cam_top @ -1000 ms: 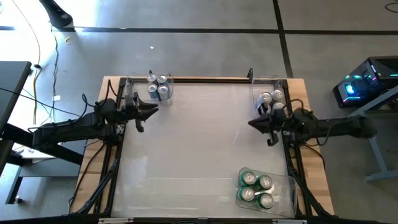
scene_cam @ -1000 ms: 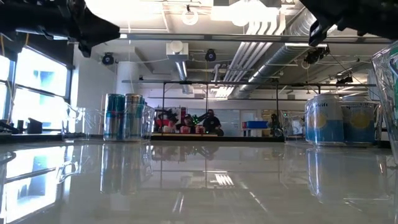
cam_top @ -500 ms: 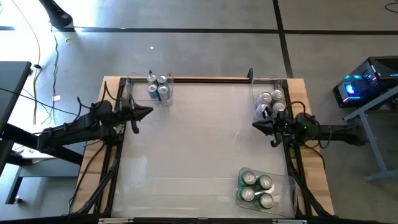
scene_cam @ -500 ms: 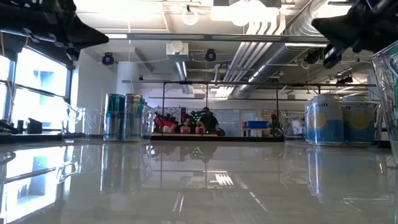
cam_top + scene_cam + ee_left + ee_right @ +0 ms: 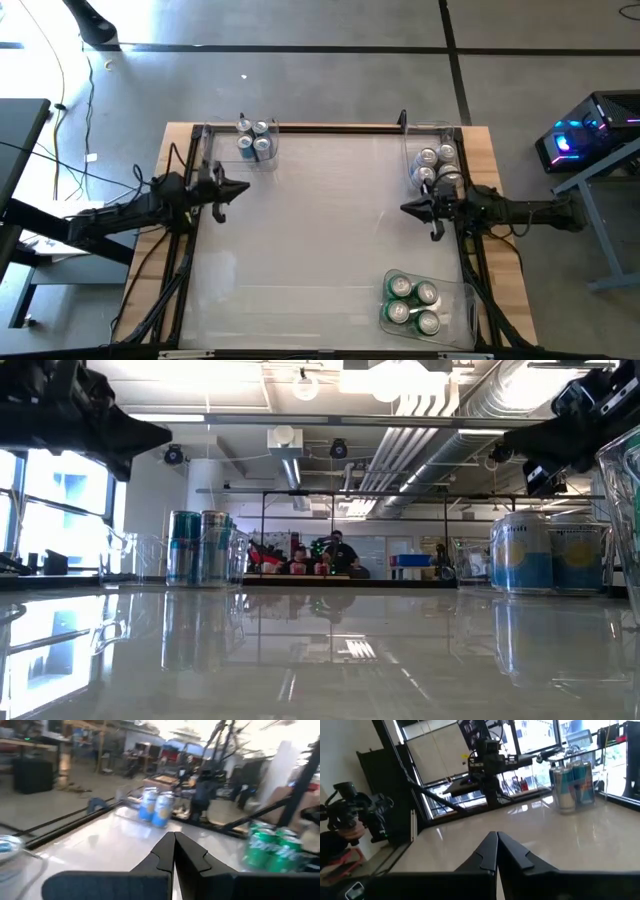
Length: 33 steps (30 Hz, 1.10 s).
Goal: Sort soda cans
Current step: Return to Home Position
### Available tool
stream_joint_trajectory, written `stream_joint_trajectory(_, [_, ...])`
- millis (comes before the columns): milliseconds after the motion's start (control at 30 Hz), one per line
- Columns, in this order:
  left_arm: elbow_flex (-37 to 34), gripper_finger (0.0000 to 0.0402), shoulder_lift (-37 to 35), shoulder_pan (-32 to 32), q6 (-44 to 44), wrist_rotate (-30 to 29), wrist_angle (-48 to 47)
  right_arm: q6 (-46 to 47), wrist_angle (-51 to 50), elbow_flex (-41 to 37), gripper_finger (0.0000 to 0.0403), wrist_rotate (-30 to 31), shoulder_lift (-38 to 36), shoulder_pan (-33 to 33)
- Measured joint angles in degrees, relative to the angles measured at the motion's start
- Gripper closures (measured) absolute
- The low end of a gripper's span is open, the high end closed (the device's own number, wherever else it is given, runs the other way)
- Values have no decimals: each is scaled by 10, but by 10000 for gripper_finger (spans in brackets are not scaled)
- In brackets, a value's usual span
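Note:
The soda cans stand sorted in three clear bins. The blue cans are at the far left, the silver-white cans at the far right, and the green cans at the near right. My left gripper hangs shut by the table's left edge, pointing level toward the right, with nothing in it. My right gripper hangs shut by the right edge, pointing level toward the left, just near of the silver-white cans. The wrist views show each pair of fingertips closed together above the bare tabletop.
The glossy white tabletop lies bare between the two grippers. A dark frame rail runs along the far edge. People sit in the room well beyond the table.
Both grippers have sunk a little toward the table by their own edges, shifting slightly toward the near edge. My right gripper has tipped to level. The cans and bins have stayed put.

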Motion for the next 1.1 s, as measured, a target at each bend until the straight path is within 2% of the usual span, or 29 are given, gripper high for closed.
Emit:
stream_joint_trajectory(200, [-39,401,-41,-12,-12,14,22,25,-13,0,403,0,0,-1])
stream_joint_trajectory(300, [-49,401,-39,-29,-17,16,25,10,-23,0,403,0,0,-1])
stream_joint_trajectory(467, [-51,401,-39,-62,42,-13,22,12,-51,0,403,0,2,-1])
stream_joint_trajectory(667, [-50,401,-38,-66,110,-42,0,23,-78,0,403,0,2,-1])
stream_joint_trajectory(1100, [-50,401,-37,-65,118,-42,0,25,-80,0,403,1,1,6])
